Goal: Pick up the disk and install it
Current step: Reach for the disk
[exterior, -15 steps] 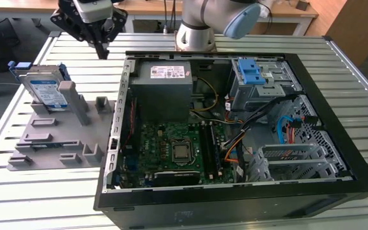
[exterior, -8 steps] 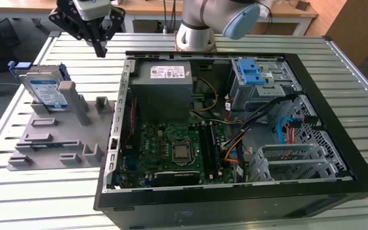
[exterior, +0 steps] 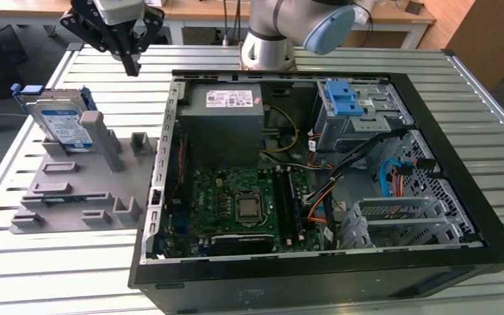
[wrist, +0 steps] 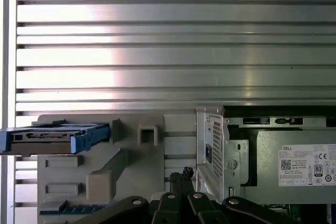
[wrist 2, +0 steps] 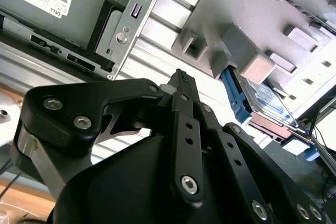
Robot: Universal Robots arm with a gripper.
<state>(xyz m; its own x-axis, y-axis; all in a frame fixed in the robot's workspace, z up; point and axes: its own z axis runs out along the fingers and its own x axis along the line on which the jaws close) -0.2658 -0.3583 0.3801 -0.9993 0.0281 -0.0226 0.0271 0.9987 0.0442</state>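
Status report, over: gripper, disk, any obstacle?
Gripper jaws shut, empty, above the table. Disk upright in grey holder, untouched. Nothing between them.

Closed, empty claw (wrist 2: 181, 80) apart from disk (wrist 2: 266, 99) in grey stand (wrist 2: 231, 9)

Counter (wrist: 168, 51): ribbed bare metal, glossy. Disk (exterior: 63, 126): smooth grey metal, paper label, blue plastic frame. Holder (exterior: 68, 190): matt grey plastic.

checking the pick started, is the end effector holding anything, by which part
Nothing is held. The end effector hangs bare, apart from the blue-framed silver hard drive standing in its grey plastic holder.
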